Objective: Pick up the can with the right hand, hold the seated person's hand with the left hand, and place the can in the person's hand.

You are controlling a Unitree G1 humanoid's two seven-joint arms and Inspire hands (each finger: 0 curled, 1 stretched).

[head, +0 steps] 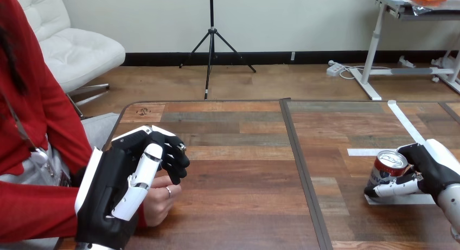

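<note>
On the desk's right side: the can [386,172] sits well in from the edge of the desk [244,174], by a strip of white tape [406,199].
Can axis: long axis near upright, with the top tipped slightly to the view's right; the silver lid faces up.
Can base: hidden behind the thumb, so I cannot tell if it touches the desk.
Right robot hand [436,171]: closed round the can, thumb across its lower front, black fingers wrapped behind its upper side.
Left robot hand [114,190]: at the desk's left edge, lying over the person's hand [158,200].
Left grip: I cannot tell whether it grips the person's hand.
Person's hand: shows from under the left robot hand, just above the desk's near left part.
</note>
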